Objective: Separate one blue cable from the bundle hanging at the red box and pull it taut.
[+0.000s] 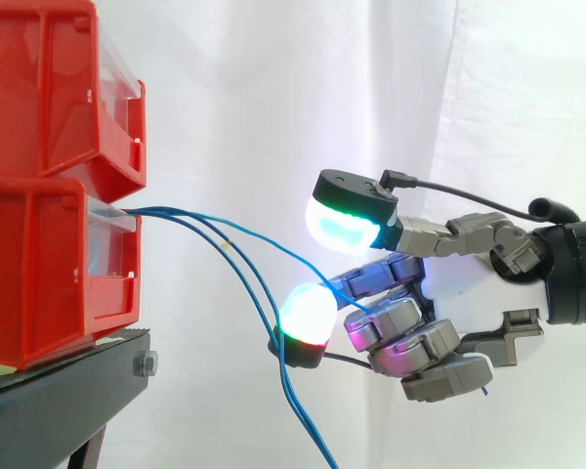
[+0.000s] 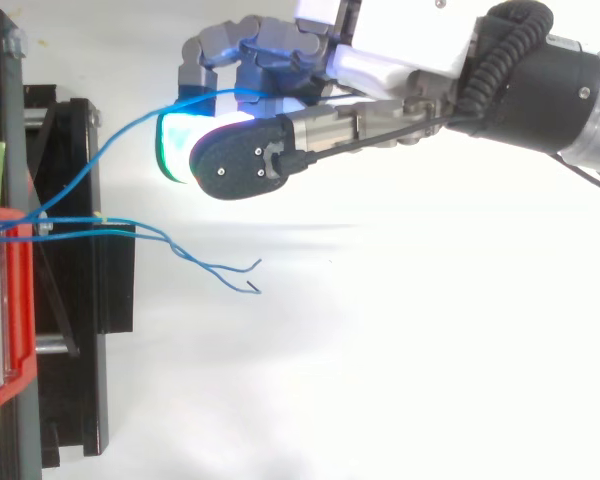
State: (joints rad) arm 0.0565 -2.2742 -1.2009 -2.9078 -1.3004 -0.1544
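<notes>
1. Quick status check. The lower red box [image 1: 49, 274] sits at the left on the black stand [image 1: 78, 381], and the blue cables come out of its front lip.
2. The hand [image 1: 464, 293] is off to the right of the box, well apart from it. Its fingers [image 1: 415, 347] are curled in tight, and one blue cable [image 2: 145, 113] runs from the box straight into that curl. So we'd say they've got it pinched. A short blue tail also pokes out under the fingers on the right.
3. The rest of the bundle [image 2: 212, 266] isn't in the grip. In the side view those strands droop down past the stand, and from above their loose ends lie nearer to us than the held one. So the "separate one" part looks done.
4. What's left, as we see it, is the "taut" part. The held cable has a visible bow in it from above and a gentle sag from the side, so it isn't a straight line yet.
5. Our guess is that the hand needs to move further right, away from the box, without letting the thin strand slip.
</notes>
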